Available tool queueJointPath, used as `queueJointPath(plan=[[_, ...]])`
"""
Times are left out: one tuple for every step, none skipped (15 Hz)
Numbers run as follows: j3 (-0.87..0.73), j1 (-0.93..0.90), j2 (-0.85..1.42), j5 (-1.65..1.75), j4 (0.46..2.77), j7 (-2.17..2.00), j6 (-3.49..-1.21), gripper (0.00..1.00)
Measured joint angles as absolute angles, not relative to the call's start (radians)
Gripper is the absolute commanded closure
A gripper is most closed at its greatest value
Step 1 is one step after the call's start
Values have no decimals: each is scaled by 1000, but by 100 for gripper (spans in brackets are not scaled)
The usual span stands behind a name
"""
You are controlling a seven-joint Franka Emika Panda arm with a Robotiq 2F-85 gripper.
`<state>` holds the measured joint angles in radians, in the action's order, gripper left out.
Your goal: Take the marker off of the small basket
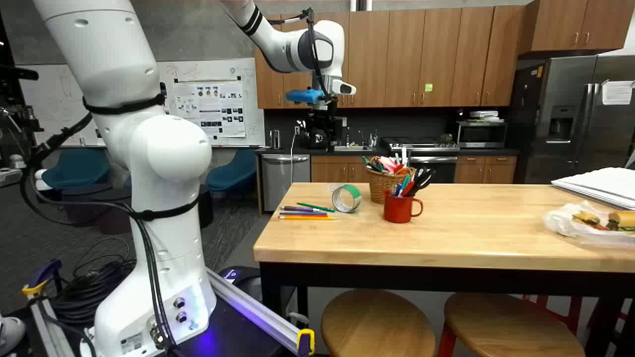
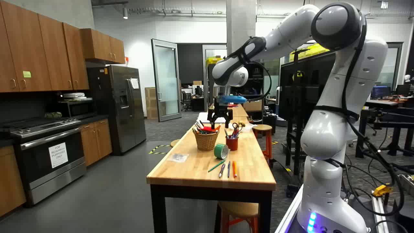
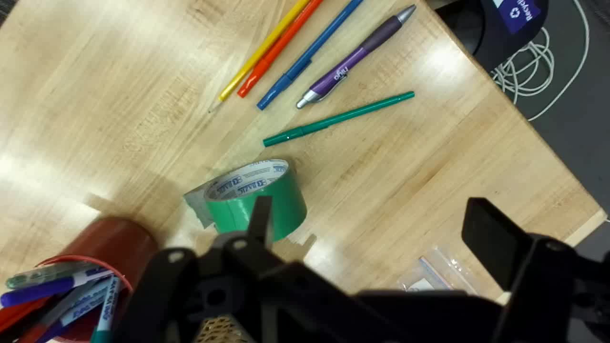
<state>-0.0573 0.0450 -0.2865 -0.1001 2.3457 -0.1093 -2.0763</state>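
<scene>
The small cup, a red mug-shaped holder, stands upright on the table in both exterior views point(image 1: 397, 210) point(image 2: 232, 143) and at the lower left of the wrist view point(image 3: 116, 245). Several markers and pens stick out of its top; a purple marker point(image 3: 40, 291) and a teal-capped marker point(image 3: 108, 307) show in the wrist view. Scissors point(image 2: 238, 127) also stand in it. My gripper point(image 3: 369, 216) is open with nothing between its fingers. It points down, well above the table, above and near the wicker basket in an exterior view point(image 2: 220, 123). It is apart from the red holder.
A wicker basket point(image 2: 206, 141) full of pens stands beside the red holder. A green tape roll point(image 3: 288, 205) stands near both. Loose pens, including a green one point(image 3: 338, 118), lie toward the table's end. A plastic bag point(image 2: 179, 158), a wrapped sandwich point(image 1: 590, 220) and papers point(image 1: 603, 186) are also there.
</scene>
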Motion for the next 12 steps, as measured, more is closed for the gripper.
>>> queueJointPath(plan=[[-57,45,-287,-100,2346,-109,-2076,0],[-57,45,-286,-100,2346,-109,-2076,0],[-57,45,-286,-100,2346,-109,-2076,0],[-57,45,-286,-100,2346,-109,-2076,0],[-57,45,-286,-100,2346,-109,-2076,0],[-57,45,-286,-100,2346,-109,-2076,0],[-57,45,-286,-100,2346,-109,-2076,0],[-57,45,-286,-100,2346,-109,-2076,0],[-57,45,-286,-100,2346,-109,-2076,0],[-57,45,-285,-100,2346,-109,-2076,0],[-57,45,-285,-100,2346,-106,-2079,0],[-57,44,-284,-102,2346,-98,-2089,0]])
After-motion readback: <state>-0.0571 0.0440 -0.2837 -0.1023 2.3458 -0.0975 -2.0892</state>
